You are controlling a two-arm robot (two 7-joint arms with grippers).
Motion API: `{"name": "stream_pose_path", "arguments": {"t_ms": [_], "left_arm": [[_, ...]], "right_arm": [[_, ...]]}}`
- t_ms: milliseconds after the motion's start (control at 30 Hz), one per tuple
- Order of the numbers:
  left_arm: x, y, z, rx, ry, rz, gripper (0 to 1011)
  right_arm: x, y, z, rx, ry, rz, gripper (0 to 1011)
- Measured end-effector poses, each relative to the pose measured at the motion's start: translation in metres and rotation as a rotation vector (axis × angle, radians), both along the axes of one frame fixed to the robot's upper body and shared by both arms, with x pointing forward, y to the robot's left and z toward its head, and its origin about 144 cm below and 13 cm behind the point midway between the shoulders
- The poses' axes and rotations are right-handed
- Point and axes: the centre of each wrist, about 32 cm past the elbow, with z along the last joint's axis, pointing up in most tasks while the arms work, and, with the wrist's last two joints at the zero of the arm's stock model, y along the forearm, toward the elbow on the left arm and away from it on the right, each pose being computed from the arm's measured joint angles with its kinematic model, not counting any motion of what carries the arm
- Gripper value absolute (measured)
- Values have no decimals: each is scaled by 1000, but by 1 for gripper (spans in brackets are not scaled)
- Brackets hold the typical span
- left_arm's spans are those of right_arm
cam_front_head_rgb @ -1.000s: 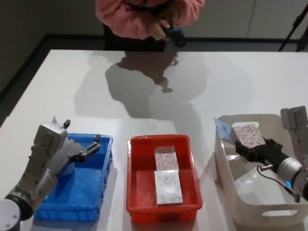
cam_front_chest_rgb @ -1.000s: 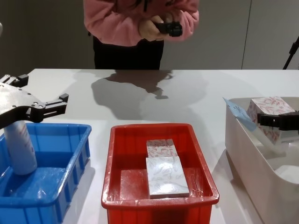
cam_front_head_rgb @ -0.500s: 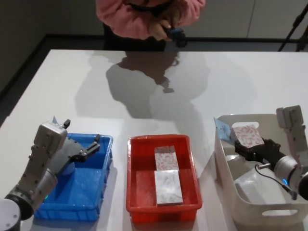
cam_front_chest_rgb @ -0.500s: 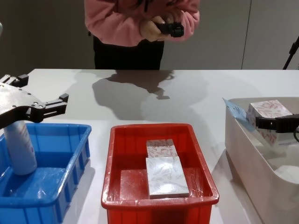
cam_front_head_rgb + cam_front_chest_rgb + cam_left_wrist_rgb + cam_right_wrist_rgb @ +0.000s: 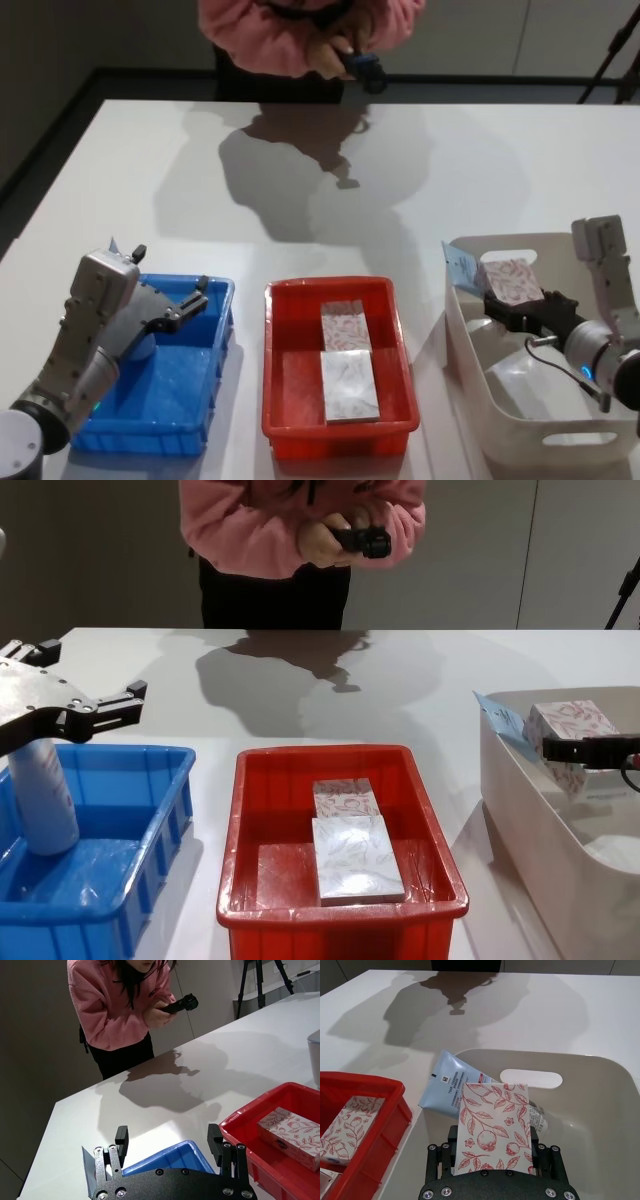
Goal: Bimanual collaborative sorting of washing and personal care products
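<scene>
Two patterned boxes (image 5: pixel 345 360) lie in the red crate (image 5: pixel 285 420); the right claw (image 5: pixel 500 302) grips a red-leaf box (image 5: pixel 512 279) over the white tub (image 5: pixel 470 350).

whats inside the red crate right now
Two white boxes lie flat inside the red crate: a red-leaf box at the back, a grey-green-leaf box in front. Whatever lies beneath them is covered.

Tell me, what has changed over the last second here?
The right gripper, still shut on the red-patterned box, has carried it a little lower, above the white tub. The left gripper stays open over the blue crate, where the white bottle still stands. The two boxes in the red crate and the blue tube have not moved.
</scene>
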Motion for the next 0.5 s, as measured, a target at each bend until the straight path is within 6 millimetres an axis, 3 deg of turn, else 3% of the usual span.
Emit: {"name": "stream_pose_path", "arguments": {"t_ms": [500], "left_arm": [[0, 0, 0, 0, 0, 0, 1002]], "right_arm": [[-3, 1, -2, 9, 15, -3, 788]]}}
